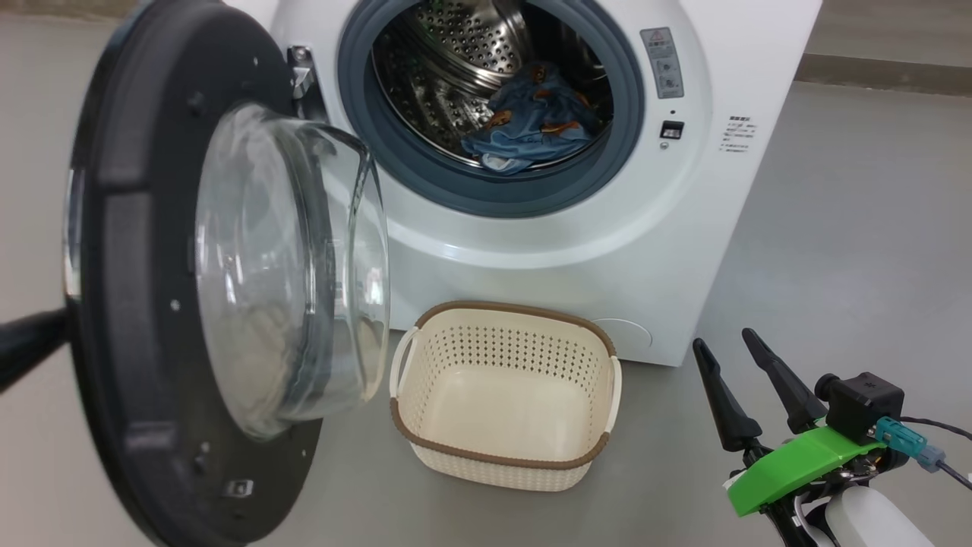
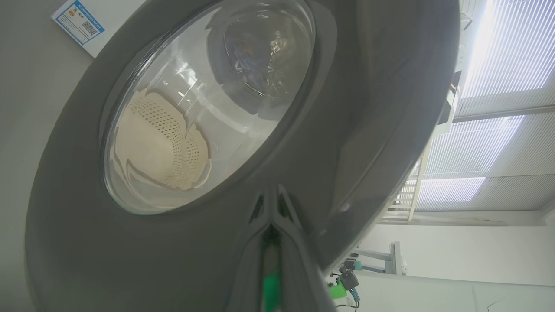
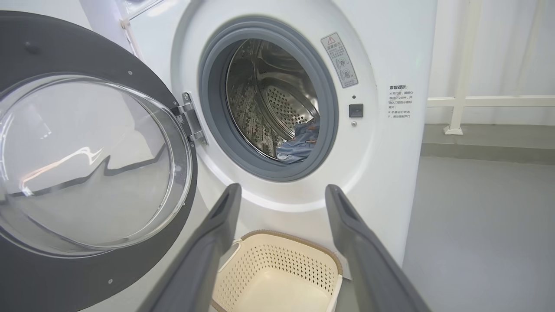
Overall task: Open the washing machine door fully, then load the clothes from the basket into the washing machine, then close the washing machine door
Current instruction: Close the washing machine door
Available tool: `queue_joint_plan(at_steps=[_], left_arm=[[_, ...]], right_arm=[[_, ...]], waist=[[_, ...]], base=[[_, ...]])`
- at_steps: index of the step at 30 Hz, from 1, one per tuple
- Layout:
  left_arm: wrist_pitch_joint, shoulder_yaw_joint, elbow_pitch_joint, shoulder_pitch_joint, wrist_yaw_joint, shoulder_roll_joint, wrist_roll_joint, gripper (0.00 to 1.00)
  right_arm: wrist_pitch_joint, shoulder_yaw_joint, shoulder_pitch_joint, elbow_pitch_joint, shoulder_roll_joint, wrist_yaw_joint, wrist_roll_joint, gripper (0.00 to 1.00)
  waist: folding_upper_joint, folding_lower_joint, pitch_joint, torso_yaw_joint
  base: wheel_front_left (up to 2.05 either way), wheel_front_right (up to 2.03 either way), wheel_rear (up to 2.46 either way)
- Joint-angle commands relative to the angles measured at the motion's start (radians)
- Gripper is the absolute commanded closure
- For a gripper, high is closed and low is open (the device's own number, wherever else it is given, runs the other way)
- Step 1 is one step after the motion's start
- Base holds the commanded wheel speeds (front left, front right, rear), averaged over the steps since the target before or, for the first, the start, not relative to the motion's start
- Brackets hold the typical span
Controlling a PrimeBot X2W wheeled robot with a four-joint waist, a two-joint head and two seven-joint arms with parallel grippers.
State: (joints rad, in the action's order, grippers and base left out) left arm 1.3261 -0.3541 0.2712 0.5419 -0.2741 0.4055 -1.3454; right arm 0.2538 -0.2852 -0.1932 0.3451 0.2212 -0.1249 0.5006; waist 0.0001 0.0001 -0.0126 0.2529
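The washing machine (image 1: 577, 251) stands with its door (image 1: 129, 304) swung out to the left, the glass bowl facing the drum. Blue printed clothes (image 1: 531, 121) lie inside the steel drum. The cream basket (image 1: 501, 457) sits empty on the floor before the machine. My left gripper (image 1: 53, 330) is shut, its tip against the door's outer face (image 2: 173, 260), just below the glass, as the left wrist view's fingertips (image 2: 277, 200) show. My right gripper (image 1: 725, 346) hangs open and empty to the right of the basket. In the right wrist view it (image 3: 282, 193) points at the machine's front above the basket (image 3: 277, 264), with the clothes (image 3: 301, 143) low in the drum.
Grey floor stretches to the right of the machine. A blue label sticker (image 2: 80, 21) is on the machine's white side. A white rail (image 3: 459, 102) runs along the wall behind. The door hinge (image 3: 190, 121) is at the opening's left.
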Motion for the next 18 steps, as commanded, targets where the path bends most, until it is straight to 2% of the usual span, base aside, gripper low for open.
queue_joint_plan(at_steps=[1, 4, 7, 18], left_arm=[[0.024, -0.012, -0.071, -0.009, -0.014, 0.020, -0.018, 1.00], [0.025, -0.005, -0.130, -0.041, -0.034, -0.015, -0.023, 1.00], [0.021, -0.002, -0.168, -0.057, -0.037, -0.045, -0.032, 1.00], [-0.037, 0.013, -0.200, -0.067, -0.015, -0.121, -0.025, 1.00]], right_arm=[[0.008, -0.011, -0.005, -0.024, 0.007, -0.006, 0.001, 0.00], [0.008, -0.010, -0.007, -0.025, 0.005, -0.006, 0.002, 0.00], [0.008, -0.008, -0.011, -0.026, 0.003, -0.006, 0.002, 0.00], [0.008, -0.004, -0.020, -0.028, 0.002, -0.006, -0.001, 0.00]], waist=[[-0.0001, -0.0001, -0.004, -0.016], [-0.0001, -0.0001, -0.005, -0.038], [-0.0001, -0.0001, -0.003, -0.064], [-0.0001, -0.0001, 0.003, -0.188]], base=[[0.00, 0.00, 0.00], [0.00, 0.00, 0.00], [0.00, 0.00, 0.00], [0.00, 0.00, 0.00]])
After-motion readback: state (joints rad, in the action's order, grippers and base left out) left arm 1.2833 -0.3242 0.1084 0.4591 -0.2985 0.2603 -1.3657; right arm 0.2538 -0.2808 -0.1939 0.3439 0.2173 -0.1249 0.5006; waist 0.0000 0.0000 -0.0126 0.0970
